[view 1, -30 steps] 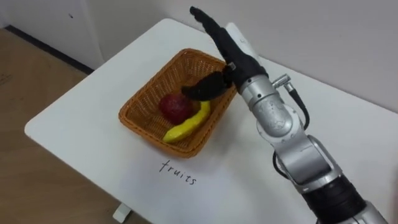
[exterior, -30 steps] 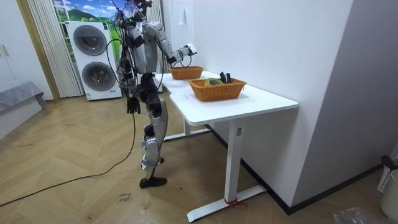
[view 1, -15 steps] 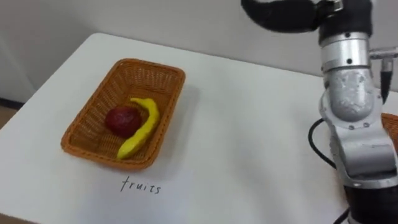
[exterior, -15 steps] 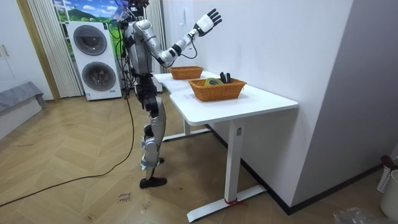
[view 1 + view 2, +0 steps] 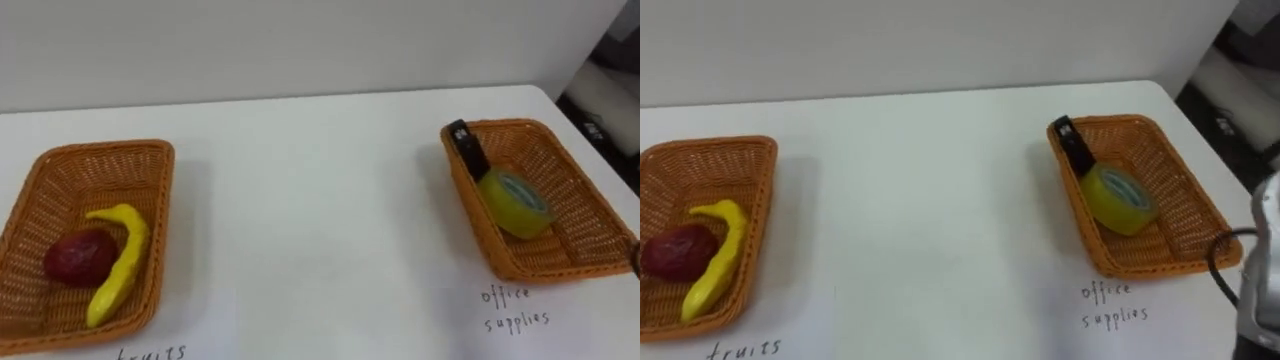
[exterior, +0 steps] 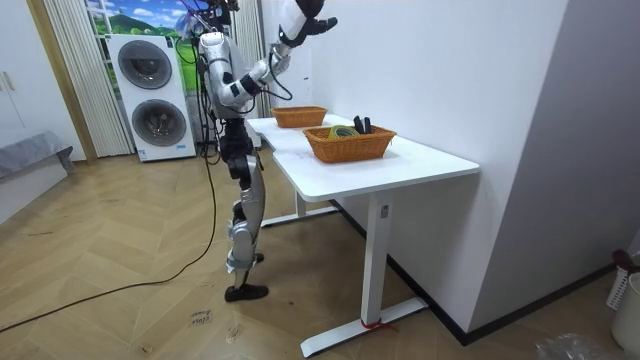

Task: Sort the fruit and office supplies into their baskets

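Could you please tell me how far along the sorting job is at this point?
Done, it seems: banana and red fruit lie in the left basket, tape and a black item in the right basket. In hand: unclear; the right hand is raised high. Left: probably nothing; the table between them is bare.

A table (image 5: 320,200) holds two baskets, well apart. The fruit basket (image 5: 60,165) sits on the left side. In it, a banana (image 5: 118,262) lies just right of a round fruit (image 5: 78,257), touching it. The office basket (image 5: 560,150) sits on the right side. In it, a tape roll (image 5: 514,202) lies near the left wall. A long thing (image 5: 468,150) leans on that wall, just behind the tape roll. Written words (image 5: 517,308) lie on the table in front of the office basket.
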Tool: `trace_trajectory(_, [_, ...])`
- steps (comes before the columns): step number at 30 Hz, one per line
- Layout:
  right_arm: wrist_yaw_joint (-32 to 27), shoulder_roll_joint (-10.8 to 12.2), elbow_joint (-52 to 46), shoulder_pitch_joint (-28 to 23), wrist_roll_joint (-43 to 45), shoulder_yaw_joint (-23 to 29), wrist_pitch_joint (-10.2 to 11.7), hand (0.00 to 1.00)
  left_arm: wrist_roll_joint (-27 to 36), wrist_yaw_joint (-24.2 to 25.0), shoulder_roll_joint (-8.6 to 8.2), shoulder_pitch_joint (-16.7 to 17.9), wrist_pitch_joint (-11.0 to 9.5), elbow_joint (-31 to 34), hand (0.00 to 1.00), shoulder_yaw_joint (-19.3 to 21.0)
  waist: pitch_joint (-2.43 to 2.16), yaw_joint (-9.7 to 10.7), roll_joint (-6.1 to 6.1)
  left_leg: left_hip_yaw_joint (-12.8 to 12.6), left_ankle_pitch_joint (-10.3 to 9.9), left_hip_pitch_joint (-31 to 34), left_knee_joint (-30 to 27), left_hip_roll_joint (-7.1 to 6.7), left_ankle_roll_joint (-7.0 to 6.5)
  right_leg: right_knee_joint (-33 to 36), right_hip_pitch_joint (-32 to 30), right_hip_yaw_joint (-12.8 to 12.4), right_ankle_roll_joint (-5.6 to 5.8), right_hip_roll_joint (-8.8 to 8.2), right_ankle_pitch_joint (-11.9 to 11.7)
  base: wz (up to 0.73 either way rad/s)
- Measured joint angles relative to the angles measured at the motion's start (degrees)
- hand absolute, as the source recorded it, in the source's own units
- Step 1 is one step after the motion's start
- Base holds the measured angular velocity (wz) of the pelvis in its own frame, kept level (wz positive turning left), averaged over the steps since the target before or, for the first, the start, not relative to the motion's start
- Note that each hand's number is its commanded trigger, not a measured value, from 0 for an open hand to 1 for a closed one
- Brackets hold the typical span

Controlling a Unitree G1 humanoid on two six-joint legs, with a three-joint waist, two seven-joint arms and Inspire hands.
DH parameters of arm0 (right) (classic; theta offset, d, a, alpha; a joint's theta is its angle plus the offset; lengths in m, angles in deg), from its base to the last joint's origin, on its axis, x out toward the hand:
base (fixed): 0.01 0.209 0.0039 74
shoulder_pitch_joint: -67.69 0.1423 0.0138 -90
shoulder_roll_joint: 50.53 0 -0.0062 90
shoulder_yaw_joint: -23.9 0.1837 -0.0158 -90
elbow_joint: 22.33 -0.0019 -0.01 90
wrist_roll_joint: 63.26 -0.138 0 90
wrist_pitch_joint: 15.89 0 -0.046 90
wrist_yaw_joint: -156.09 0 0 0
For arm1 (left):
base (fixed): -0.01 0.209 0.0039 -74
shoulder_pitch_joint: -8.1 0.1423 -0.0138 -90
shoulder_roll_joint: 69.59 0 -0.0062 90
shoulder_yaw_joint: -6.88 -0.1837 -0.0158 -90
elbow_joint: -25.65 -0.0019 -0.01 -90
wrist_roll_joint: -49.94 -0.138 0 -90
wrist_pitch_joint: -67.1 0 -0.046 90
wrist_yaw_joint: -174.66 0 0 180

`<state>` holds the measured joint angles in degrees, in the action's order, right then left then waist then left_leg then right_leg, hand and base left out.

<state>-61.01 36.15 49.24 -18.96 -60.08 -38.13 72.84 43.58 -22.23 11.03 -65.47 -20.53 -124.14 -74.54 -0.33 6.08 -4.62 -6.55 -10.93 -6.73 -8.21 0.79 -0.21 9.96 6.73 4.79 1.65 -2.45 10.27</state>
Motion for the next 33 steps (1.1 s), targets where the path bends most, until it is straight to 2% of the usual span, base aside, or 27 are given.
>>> trace_trajectory(4, [-4.5, 0.7, 0.4, -7.4, -3.8, 4.6, 0.2, 0.00, 0.0, -0.5, 0.10, 0.5, -0.1, 0.1, 0.00, 2.3, 0.04, 0.1, -0.09, -1.5, -0.2, 0.1, 0.0, 0.49, 0.23, 0.0, -0.8, -0.8, -0.30, 0.42, -0.2, -0.20])
trace_trajectory(6, [-8.4, 1.2, 0.9, -11.3, -6.8, 6.5, 0.8, 0.00, 0.0, -0.9, 0.42, 1.2, -0.1, 0.1, 0.00, 2.5, 0.16, 0.8, -0.25, -1.8, -0.3, 0.1, 0.0, 0.63, 0.35, -0.1, -0.9, -0.8, -0.36, 0.56, -0.2, -0.10])
trace_trajectory(9, [-12.9, 1.5, 2.4, -12.0, -12.7, 8.3, 1.8, 0.00, 1.4, -1.7, 0.59, 1.3, -0.1, 0.3, 0.00, 2.3, 0.19, 2.1, -0.12, -2.2, -0.3, 0.1, 0.0, 0.62, 0.34, -0.3, -1.2, -1.4, -0.37, 0.61, -0.2, -0.07])
trace_trajectory(10, [-13.9, 1.5, 2.9, -12.2, -13.8, 8.6, 2.4, 0.00, 1.7, -1.9, 0.66, 1.3, -0.1, 0.4, 0.00, 2.1, 0.21, 2.2, -0.09, -2.3, -0.3, 0.1, 0.0, 0.62, 0.34, -0.3, -1.4, -1.6, -0.40, 0.65, -0.2, -0.09])
trace_trajectory(11, [-15.7, 1.6, 4.7, -13.2, -15.6, 8.9, 3.9, 0.00, 2.0, -2.6, 0.85, 1.1, -0.1, 0.4, 0.00, 1.9, 0.28, 2.1, -0.07, -2.5, -0.4, 0.1, 0.0, 0.62, 0.32, -0.4, -1.4, -1.9, -0.41, 0.68, -0.2, -0.12])
trace_trajectory(13, [-18.0, 2.2, 7.7, -13.7, -19.0, 9.2, 4.7, 0.00, 2.5, -3.0, 1.18, 1.0, -0.2, 0.5, 0.00, 1.4, 0.38, 2.2, 0.09, -2.8, -0.5, 0.3, 0.0, 0.61, 0.29, -0.3, -1.6, -2.3, -0.41, 0.72, -0.2, -0.08])
trace_trajectory(15, [-20.4, 3.9, 11.4, -14.3, -27.6, 9.8, 5.6, 0.00, 4.7, -3.0, 1.69, 0.9, -0.2, 0.9, 0.00, 0.1, 0.20, 3.4, 0.33, -2.7, -0.5, 1.2, -0.2, 0.53, 0.18, -0.3, -2.1, -2.1, -0.41, 0.60, -0.2, 0.02])
trace_trajectory(16, [-20.8, 4.4, 13.3, -14.5, -29.1, 9.9, 5.7, 0.00, 4.8, -3.0, 1.78, 0.9, -0.1, 1.3, 0.00, 0.0, 0.05, 3.6, 0.66, -2.6, -0.6, 1.3, -0.2, 0.54, 0.17, -0.4, -2.1, -2.0, -0.41, 0.60, -0.2, 0.07])
trace_trajectory(18, [-21.7, 6.1, 21.6, -16.0, -36.5, 9.9, 5.7, 0.00, 6.3, -2.6, 1.84, 0.7, 0.2, 2.7, 0.00, -0.1, -0.01, 3.8, 0.67, -2.3, -0.6, 1.6, -0.2, 0.55, 0.16, -0.4, -2.2, -1.7, -0.41, 0.58, -0.2, 0.08])
trace_trajectory(20, [-21.1, 7.7, 28.9, -16.4, -41.9, 9.8, 5.7, 0.00, 6.2, -2.4, 1.81, 0.4, 0.1, 2.7, 0.00, -0.1, -0.17, 4.1, 0.79, -1.8, -0.6, 2.1, -0.2, 0.54, 0.17, -0.3, -2.5, -1.4, -0.41, 0.59, -0.2, 0.12])
trace_trajectory(23, [-19.1, 10.0, 41.3, -17.3, -50.5, 9.6, 5.8, 0.00, 6.2, -2.0, 1.32, 0.2, 0.2, 2.6, 0.00, -0.1, -0.03, 4.5, 1.71, -1.2, -0.6, 2.3, -0.1, 0.54, 0.17, -0.1, -2.4, -1.2, -0.40, 0.60, -0.2, 0.12])
trace_trajectory(24, [-18.4, 10.8, 44.8, -18.1, -53.0, 9.2, 5.8, 0.00, 6.2, -1.8, 0.91, 0.3, 0.3, 2.6, 0.00, -0.1, -0.03, 4.5, 2.41, -1.1, -0.6, 2.3, -0.1, 0.50, 0.17, -0.1, -2.4, -1.1, -0.40, 0.56, -0.2, 0.04])
trace_trajectory(26, [-16.9, 11.9, 51.4, -18.6, -53.8, 9.1, 5.4, 0.00, 6.1, -1.1, 0.77, 0.6, 0.4, 3.0, 0.00, 0.3, -0.12, 4.4, 3.00, -0.9, -0.6, 2.3, 0.0, 0.48, 0.18, -0.1, -2.4, -1.0, -0.31, 0.54, -0.1, 0.05])
trace_trajectory(31, [-11.1, 12.2, 69.8, -18.7, -58.0, 6.1, 4.4, 0.00, 5.9, 0.5, 0.38, 0.9, 1.2, 2.9, 0.00, 1.6, -0.23, 4.0, 2.44, 0.4, -0.6, 2.2, -0.2, -0.03, 0.22, 0.0, -1.5, -0.3, -0.44, 0.05, 1.3, 0.15])
trace_trajectory(33, [-4.8, 12.5, 77.1, -19.3, -56.7, 3.4, 2.8, 0.00, 2.0, 2.4, -0.49, 1.3, 1.4, 2.5, 0.00, 2.7, -0.20, 2.9, 2.41, 0.8, -0.6, 2.2, -0.8, -0.24, 0.20, -0.3, -1.1, 0.1, -0.35, -0.14, 1.4, 0.08])
